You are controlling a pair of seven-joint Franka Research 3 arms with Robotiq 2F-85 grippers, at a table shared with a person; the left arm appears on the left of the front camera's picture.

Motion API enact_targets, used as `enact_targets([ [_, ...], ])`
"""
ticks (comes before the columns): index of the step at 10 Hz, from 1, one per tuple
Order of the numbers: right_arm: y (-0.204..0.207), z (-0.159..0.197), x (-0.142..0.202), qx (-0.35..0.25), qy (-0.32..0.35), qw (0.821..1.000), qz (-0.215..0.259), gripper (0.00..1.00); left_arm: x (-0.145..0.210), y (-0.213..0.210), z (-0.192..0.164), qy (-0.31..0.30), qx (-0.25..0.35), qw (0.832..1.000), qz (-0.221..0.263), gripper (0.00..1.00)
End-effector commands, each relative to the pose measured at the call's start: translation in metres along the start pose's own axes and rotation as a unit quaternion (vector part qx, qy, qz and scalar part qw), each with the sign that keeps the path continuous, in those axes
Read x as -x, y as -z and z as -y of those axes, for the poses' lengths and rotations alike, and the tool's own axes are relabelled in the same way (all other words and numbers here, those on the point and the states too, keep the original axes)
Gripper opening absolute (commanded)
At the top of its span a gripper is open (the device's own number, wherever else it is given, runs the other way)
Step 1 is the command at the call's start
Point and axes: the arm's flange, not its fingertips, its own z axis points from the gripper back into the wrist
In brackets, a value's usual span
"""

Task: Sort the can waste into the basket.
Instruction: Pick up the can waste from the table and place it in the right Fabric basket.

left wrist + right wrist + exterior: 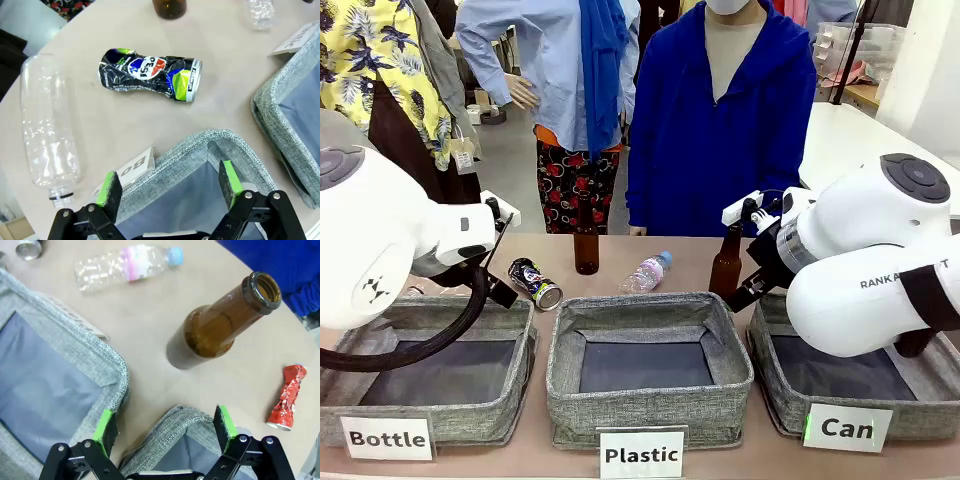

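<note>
One crushed red can (286, 398) lies beyond the right gripper (164, 416), not touching.

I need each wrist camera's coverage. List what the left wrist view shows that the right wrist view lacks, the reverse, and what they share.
Left wrist view adds: a large clear plastic bottle lying on its side, and the Pepsi can's printed side. Right wrist view adds: the crushed red can and an uncapped brown glass bottle. Shared: the small pink-labelled plastic bottle, the middle grey basket, and likely the Pepsi can, just a silver end in the right wrist view.
</note>
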Motion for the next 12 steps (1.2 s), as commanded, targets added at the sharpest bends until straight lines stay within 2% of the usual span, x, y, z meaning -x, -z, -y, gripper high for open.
enact_targets([
  [1, 0.0, 0.0, 0.0, 0.0, 0.0, 1.0, 0.0, 1.0, 0.0, -0.0001, 0.0, 0.0, 0.0, 1.0, 0.0, 1.0],
  [12, 0.0, 0.0, 0.0, 0.0, 0.0, 1.0, 0.0, 1.0, 0.0, -0.0001, 0.0, 0.0, 0.0, 1.0, 0.0, 1.0],
])
